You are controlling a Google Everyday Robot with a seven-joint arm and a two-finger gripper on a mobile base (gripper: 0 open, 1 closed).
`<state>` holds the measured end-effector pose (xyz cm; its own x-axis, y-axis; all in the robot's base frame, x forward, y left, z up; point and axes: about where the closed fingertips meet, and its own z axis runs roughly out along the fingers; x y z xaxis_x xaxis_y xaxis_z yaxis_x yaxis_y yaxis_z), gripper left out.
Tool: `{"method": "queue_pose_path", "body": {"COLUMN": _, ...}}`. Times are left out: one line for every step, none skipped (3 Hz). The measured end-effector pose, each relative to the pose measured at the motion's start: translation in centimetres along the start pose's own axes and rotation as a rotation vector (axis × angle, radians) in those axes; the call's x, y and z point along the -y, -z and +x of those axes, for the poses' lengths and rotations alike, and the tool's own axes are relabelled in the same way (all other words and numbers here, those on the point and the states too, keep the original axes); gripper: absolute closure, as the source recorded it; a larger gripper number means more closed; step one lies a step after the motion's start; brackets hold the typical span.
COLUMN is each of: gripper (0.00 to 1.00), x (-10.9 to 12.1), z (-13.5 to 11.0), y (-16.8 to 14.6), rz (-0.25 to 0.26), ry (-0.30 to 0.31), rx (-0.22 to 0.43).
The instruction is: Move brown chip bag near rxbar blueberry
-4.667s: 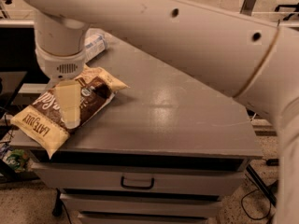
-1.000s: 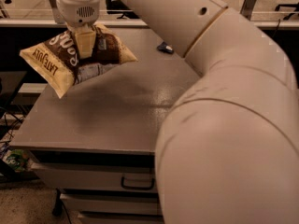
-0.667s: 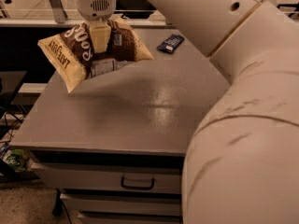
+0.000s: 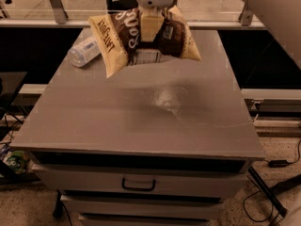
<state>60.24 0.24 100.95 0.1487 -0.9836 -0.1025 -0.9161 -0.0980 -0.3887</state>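
The brown chip bag (image 4: 123,37), dark brown in the middle with pale yellow "LATE JULY" ends, hangs in the air above the far part of the grey table (image 4: 141,117). My gripper (image 4: 151,25) reaches down from the top of the view and is shut on the bag's middle, with a pale finger (image 4: 151,26) across its front. The bag tilts, its left end lower. The rxbar blueberry is hidden, out of sight behind the bag or the gripper.
A clear plastic water bottle (image 4: 83,52) lies on its side at the table's far left, just left of the bag. Drawers with a handle (image 4: 138,185) are under the tabletop. My arm (image 4: 277,13) crosses the upper right corner. A railing runs behind the table.
The gripper has lifted the bag off the table's left edge and carried it rightward across the far side. The dark bar seen at the far right earlier is now hidden.
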Motion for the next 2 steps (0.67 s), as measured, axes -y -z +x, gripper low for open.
{"method": "queue_pose_path", "body": {"gripper": 1.0, "x": 1.5, "z": 7.6, "y": 0.4, "rz": 0.013, "ry": -0.106, "rx": -0.024}}
{"method": "queue_pose_path", "body": {"gripper": 1.0, "x": 2.9, "z": 11.5, "y": 0.0, "rz": 0.021, "ry": -0.156, "rx": -0.031}}
